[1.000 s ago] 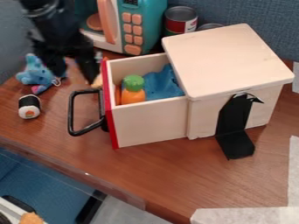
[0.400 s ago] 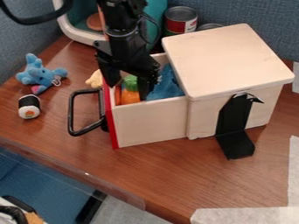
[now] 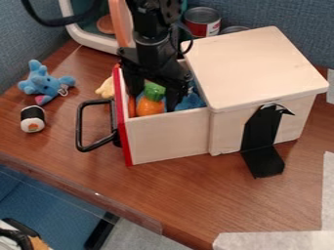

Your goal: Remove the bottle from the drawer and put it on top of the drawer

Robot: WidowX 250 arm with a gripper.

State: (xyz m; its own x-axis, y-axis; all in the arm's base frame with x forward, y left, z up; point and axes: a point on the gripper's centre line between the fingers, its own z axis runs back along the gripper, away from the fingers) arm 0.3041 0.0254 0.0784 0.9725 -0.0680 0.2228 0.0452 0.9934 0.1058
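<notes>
My gripper point(image 3: 154, 100) reaches down into the open drawer point(image 3: 168, 135), its fingers apart. Between them stands an orange bottle with a green top point(image 3: 150, 107), leaning slightly to the right. One finger is at the bottle's left, behind the drawer's red front; the other is close along its right side. Whether either finger touches it, I cannot tell. The flat wooden top of the drawer box point(image 3: 258, 68) lies to the right, higher than the bottle. Blue cloth point(image 3: 189, 101) sits in the drawer, partly hidden by the gripper.
A black handle point(image 3: 79, 126) sticks out left from the drawer front. On the table's left are a blue plush toy point(image 3: 43, 84) and a sushi toy point(image 3: 32, 119). Behind stand a toy microwave point(image 3: 87, 36) and a can point(image 3: 201, 22). A black bracket point(image 3: 262, 141) leans on the box's front.
My gripper has come from the upper left, over the drawer, then lower and slightly right around the bottle. The bottle's green top has tipped a little to the right.
</notes>
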